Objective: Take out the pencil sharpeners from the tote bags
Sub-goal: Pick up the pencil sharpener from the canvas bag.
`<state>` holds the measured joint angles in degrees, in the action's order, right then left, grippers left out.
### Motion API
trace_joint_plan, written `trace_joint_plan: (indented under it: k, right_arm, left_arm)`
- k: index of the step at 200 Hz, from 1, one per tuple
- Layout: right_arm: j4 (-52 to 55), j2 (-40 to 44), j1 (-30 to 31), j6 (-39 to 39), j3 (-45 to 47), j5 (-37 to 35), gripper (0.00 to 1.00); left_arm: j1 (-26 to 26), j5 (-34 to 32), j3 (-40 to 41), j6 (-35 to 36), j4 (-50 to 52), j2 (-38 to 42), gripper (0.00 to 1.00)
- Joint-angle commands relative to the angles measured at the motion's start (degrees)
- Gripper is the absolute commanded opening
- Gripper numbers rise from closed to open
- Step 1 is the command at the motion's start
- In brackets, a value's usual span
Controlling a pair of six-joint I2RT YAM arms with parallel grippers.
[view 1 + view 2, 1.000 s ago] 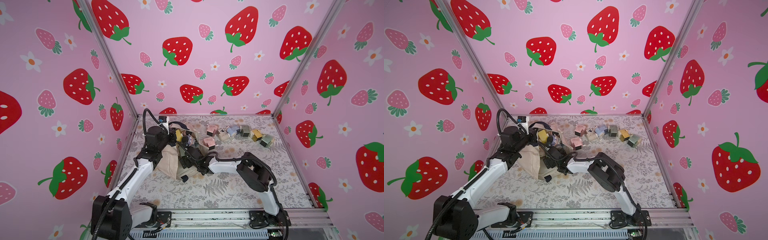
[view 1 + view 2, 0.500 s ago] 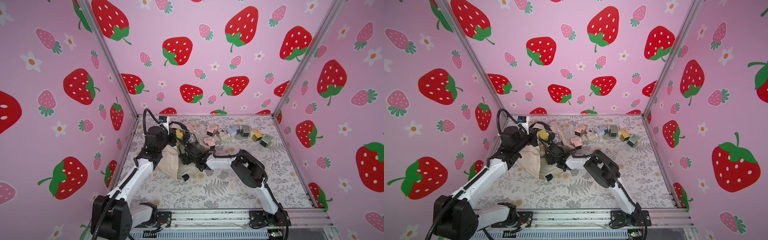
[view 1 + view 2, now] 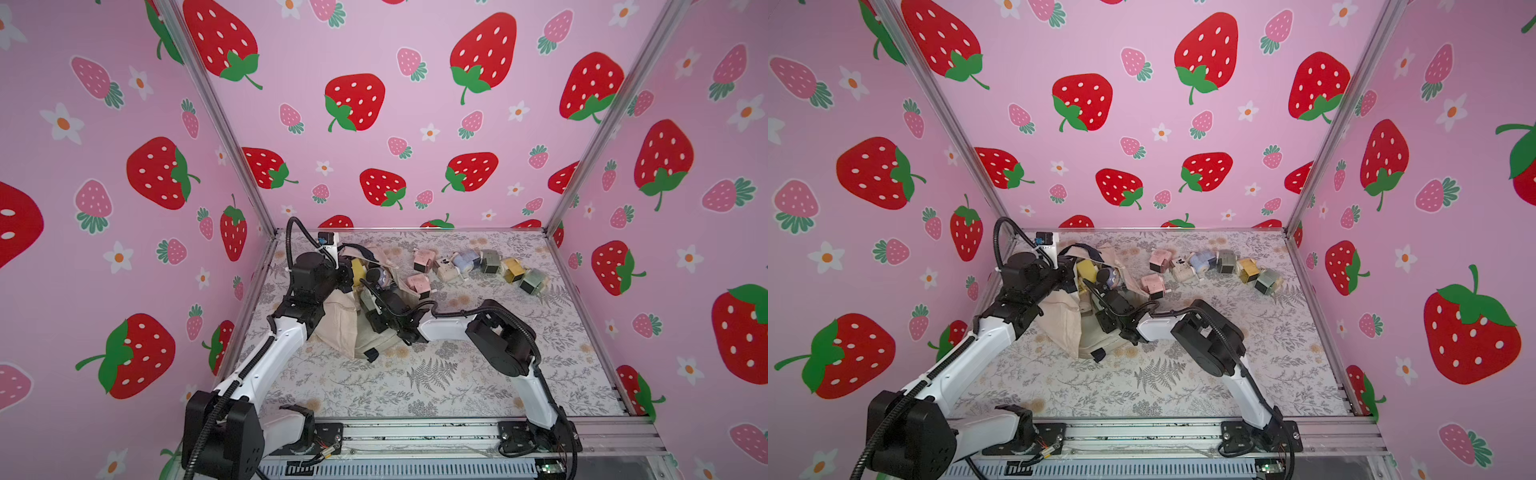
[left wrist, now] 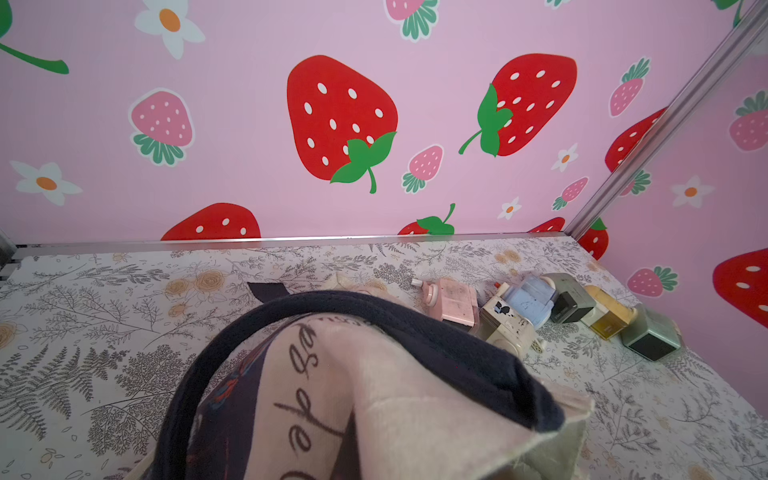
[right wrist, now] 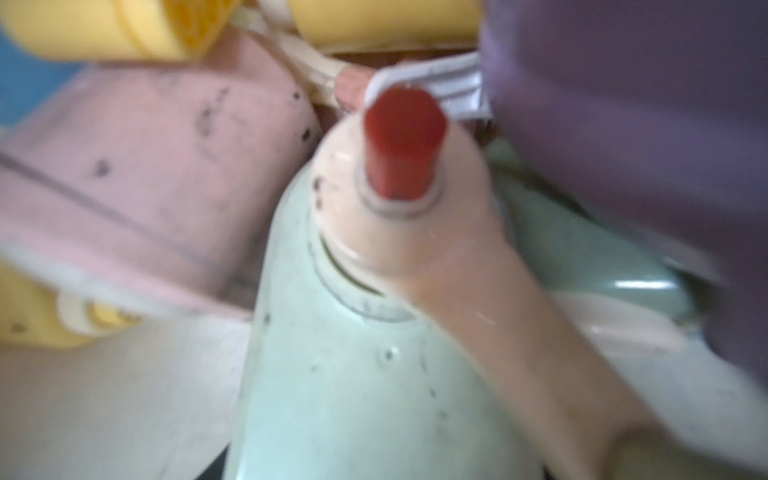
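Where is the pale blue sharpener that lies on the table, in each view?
Both top views: pale blue sharpener, mid-row on the table's far side.
Left wrist: beyond the tote bag, at.
Right wrist: not in it.
Shared landmark: the dark grey sharpener beside it.

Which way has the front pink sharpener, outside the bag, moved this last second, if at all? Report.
No. The pink sharpener keeps its place just in front of the cream sharpener in a top view.
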<state>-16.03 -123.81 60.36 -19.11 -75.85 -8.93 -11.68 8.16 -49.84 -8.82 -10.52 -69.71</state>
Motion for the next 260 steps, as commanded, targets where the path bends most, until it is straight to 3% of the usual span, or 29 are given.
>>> trace_joint_plan:
  k: [1, 45, 132, 260]
  right_arm:
    - [-4.71, 4.85, -0.06, 3.50, 3.39, 1.86, 0.52]
    - [-5.20, 9.52, 1.15, 10.31, 7.74, 6.83, 0.49]
    - [-2.25, 18.97, 3.22, 16.42, 13.67, 9.41, 0.49]
    - [-3.76, 35.06, 3.54, 17.26, 25.20, 5.21, 0.49]
  left_arm:
    - [-0.28, 2.49, -4.26, 0.66, -6.88, 0.89, 0.00]
    - [-0.31, 2.47, -4.38, 0.67, -6.96, 0.72, 0.00]
    - [-0.31, 2.78, -4.36, 0.63, -6.97, 0.54, 0.00]
    - [-0.35, 2.97, -4.45, 0.47, -7.02, 0.54, 0.00]
